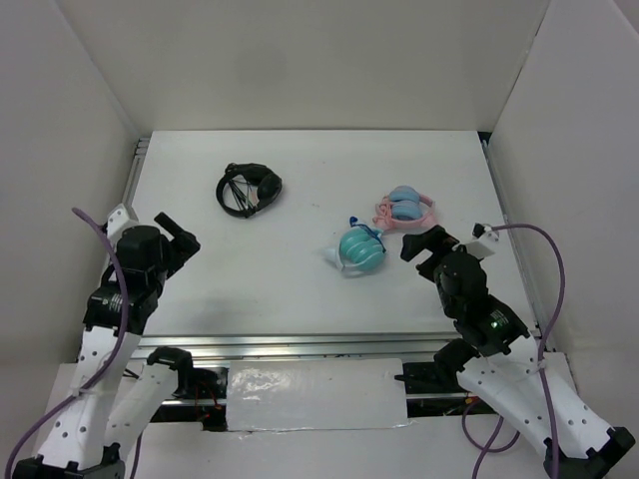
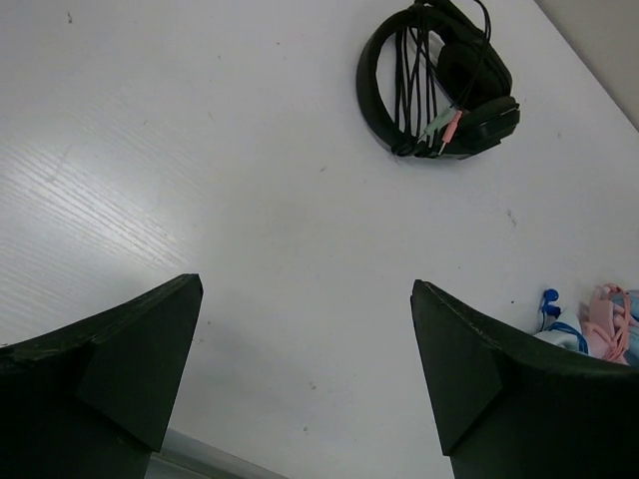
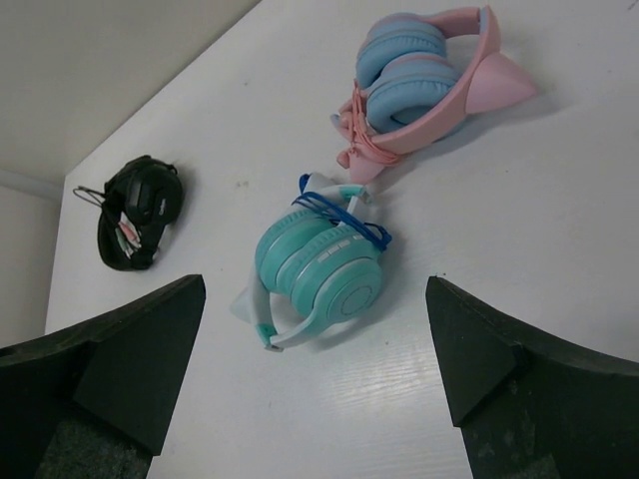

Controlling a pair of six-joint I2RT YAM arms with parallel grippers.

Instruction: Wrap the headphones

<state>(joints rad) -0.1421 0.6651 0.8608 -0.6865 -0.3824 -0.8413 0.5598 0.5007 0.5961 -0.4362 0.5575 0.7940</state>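
Observation:
The black headphones [image 1: 249,190] lie on the white table at the back left, with their thin cable bundled across the headband and earcups [image 2: 439,82]. They also show small at the left of the right wrist view [image 3: 138,208]. My left gripper [image 1: 178,232] hovers open near the table's left edge, well short of them, nothing between its fingers [image 2: 305,369]. My right gripper [image 1: 427,243] is open on the right side, empty, with the teal headphones just ahead of it [image 3: 315,374].
Teal headphones [image 1: 360,248] with a blue cord lie right of centre. Pink-and-blue headphones [image 1: 404,208] rest just behind them. White walls enclose the table on three sides. A metal rail [image 1: 300,344] runs along the near edge.

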